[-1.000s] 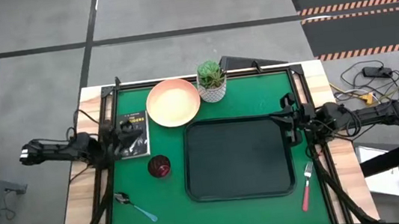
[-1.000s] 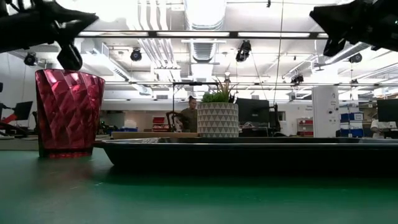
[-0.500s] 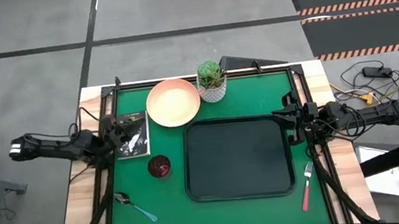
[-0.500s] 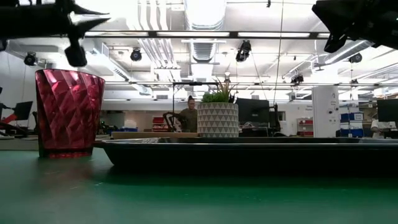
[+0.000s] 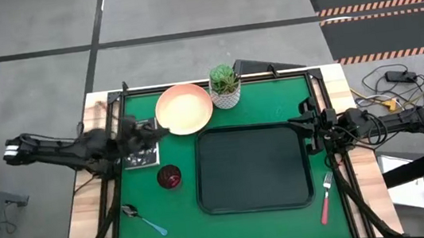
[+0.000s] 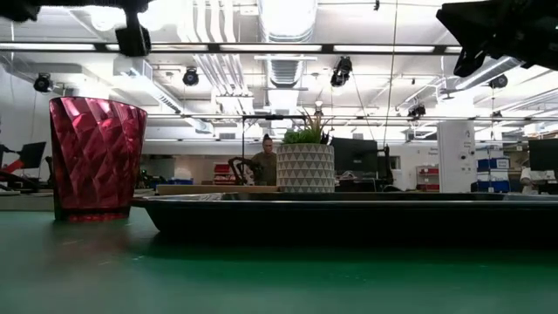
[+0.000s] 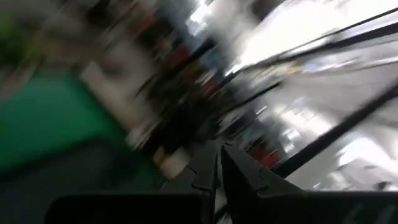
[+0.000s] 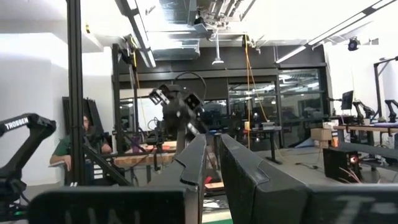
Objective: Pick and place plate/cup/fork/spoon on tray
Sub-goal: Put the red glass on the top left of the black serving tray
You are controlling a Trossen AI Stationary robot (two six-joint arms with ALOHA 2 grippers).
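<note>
The peach-pink plate [image 5: 184, 108] lies on the green mat at the far side, beside the tray's far left corner. The dark red cup [image 5: 170, 176] stands upright left of the black tray [image 5: 252, 168]; the low view shows the cup [image 6: 96, 157] and the tray [image 6: 349, 214] too. The blue-handled spoon [image 5: 145, 221] lies near the front left. The red-handled fork [image 5: 327, 198] lies right of the tray. My left gripper [image 5: 151, 129] is shut and empty, in the air just left of the plate. My right gripper [image 5: 306, 130] is shut and empty above the tray's right rim.
A white pot with a green plant [image 5: 225, 85] stands right of the plate at the far edge. A small black book [image 5: 141, 147] lies under my left arm, left of the tray. A person sits in the room beyond the table [image 6: 261, 164].
My left gripper has risen and gone toward the table's far right, from over the book toward the plate's left rim. It has stayed shut and empty. The things on the table have kept still.
</note>
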